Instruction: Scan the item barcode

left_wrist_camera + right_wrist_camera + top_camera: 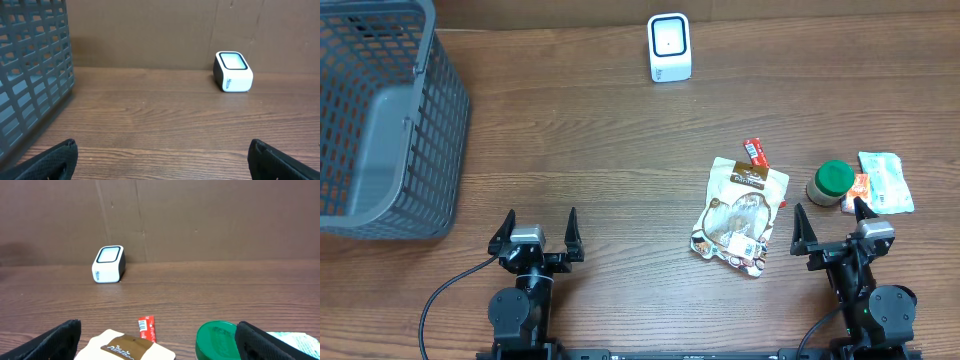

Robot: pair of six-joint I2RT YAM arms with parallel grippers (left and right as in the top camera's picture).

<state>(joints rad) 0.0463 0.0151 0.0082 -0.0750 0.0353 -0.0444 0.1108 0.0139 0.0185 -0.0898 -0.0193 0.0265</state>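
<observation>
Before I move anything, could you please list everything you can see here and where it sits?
basket: one, grey, far left of the table
scanner: one, white, far edge, near centre
snack pouch: one, white and brown, lying flat, right of centre
red sachet: one, red, just beyond the pouch's top
jar: one, green lid, right of the pouch
orange packet: one, orange, right beside the jar
white packet: one, white with green print, far right
table: one, brown wood, under everything
left gripper: one, black, open and empty, near edge, left
right gripper: one, black, open and empty, near edge, before the jar
</observation>
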